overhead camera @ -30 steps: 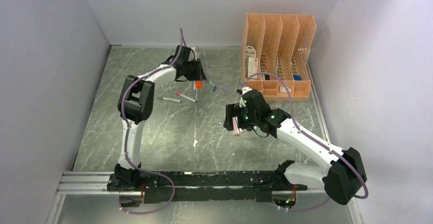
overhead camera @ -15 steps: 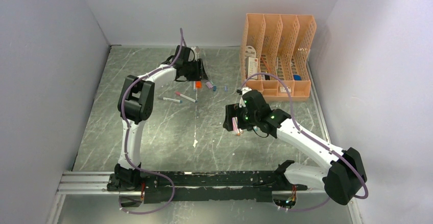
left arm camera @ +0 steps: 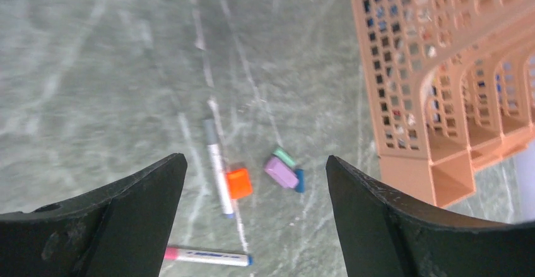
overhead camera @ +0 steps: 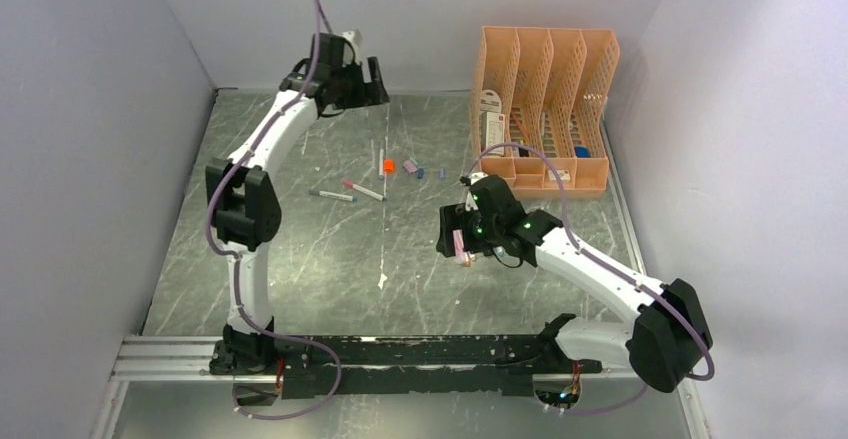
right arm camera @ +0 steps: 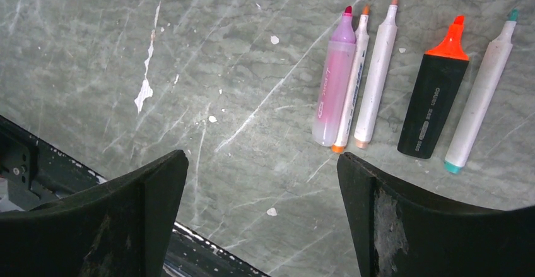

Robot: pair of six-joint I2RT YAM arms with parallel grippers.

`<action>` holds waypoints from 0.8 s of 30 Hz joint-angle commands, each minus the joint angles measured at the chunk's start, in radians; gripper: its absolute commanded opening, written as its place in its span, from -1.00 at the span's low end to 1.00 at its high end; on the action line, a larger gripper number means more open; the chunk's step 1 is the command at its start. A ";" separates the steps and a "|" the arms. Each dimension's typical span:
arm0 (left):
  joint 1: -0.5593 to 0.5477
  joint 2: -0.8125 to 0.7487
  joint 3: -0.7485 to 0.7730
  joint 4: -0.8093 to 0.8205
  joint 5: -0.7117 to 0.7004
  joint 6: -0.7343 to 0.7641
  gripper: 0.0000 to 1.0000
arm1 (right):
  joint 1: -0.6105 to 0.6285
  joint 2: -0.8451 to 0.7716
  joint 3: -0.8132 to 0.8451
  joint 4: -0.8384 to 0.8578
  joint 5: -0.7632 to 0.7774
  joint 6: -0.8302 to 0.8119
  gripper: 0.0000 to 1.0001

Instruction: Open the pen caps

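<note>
Several pen caps lie loose at the back of the table: an orange cap (left arm camera: 239,183), a lilac cap (left arm camera: 281,172), a green cap (left arm camera: 284,157) and a blue cap (left arm camera: 299,180). They also show in the top view, the orange cap (overhead camera: 388,166) beside the lilac cap (overhead camera: 410,167). A grey-ended pen (left arm camera: 216,166) lies beside them and a pink-ended pen (left arm camera: 205,256) nearer. My left gripper (left arm camera: 255,157) hangs open high above them, empty. My right gripper (right arm camera: 262,155) is open and empty over bare table. Beyond it lie several uncapped pens: a pink pen (right arm camera: 334,88), a black highlighter (right arm camera: 435,94) and white ones.
A peach mesh file organiser (overhead camera: 545,109) stands at the back right, close to the caps, and fills the right of the left wrist view (left arm camera: 454,69). The black rail (overhead camera: 420,354) with both arm bases runs along the near edge. Walls close in the left, back and right.
My left gripper opened and rose from the table toward the back wall. The lilac cap now lies beside the orange one. The right arm has barely moved.
</note>
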 commanded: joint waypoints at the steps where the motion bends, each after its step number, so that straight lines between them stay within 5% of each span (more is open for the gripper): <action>1: 0.038 -0.010 0.015 -0.118 -0.136 0.054 0.83 | -0.014 0.045 0.036 0.016 0.003 -0.018 0.76; 10: 0.031 0.085 0.041 -0.117 -0.188 0.088 0.55 | -0.043 0.155 0.039 0.074 -0.050 -0.035 0.65; 24: -0.037 0.222 0.074 -0.084 -0.226 0.065 0.63 | -0.050 0.127 0.028 0.061 -0.053 -0.034 0.62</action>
